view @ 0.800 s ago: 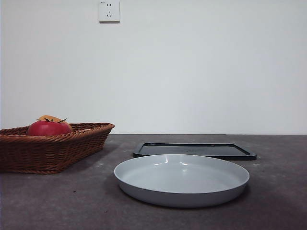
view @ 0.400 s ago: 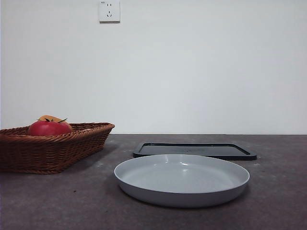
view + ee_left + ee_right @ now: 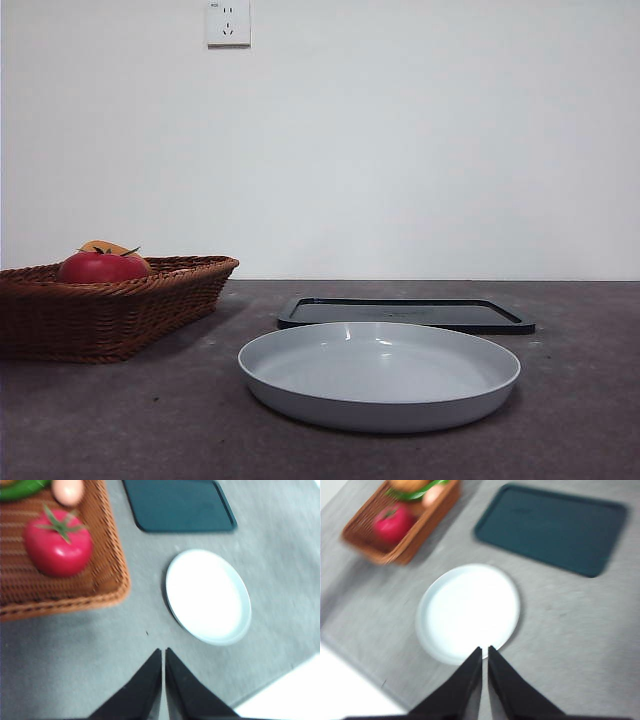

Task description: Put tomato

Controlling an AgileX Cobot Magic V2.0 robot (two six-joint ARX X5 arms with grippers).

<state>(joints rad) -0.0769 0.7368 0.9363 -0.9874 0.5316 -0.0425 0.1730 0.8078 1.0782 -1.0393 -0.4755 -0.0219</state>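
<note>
The red tomato (image 3: 97,268) with its green calyx lies in the brown wicker basket (image 3: 110,310) at the left of the table; it also shows as the tomato (image 3: 57,542) in the left wrist view and, blurred, as the tomato (image 3: 394,522) in the right wrist view. My left gripper (image 3: 163,655) hangs shut high above the table, apart from the basket (image 3: 107,580). High over the near edge of the white plate (image 3: 470,612), my right gripper (image 3: 485,652) is shut too. Neither holds anything, and neither arm shows in the front view.
A shallow white plate (image 3: 378,375) sits at the table's middle, with a dark flat tray (image 3: 405,313) behind it. The basket also holds a pale oval fruit (image 3: 67,490) and a green vegetable (image 3: 20,487). The table's edge (image 3: 360,672) runs near the right arm.
</note>
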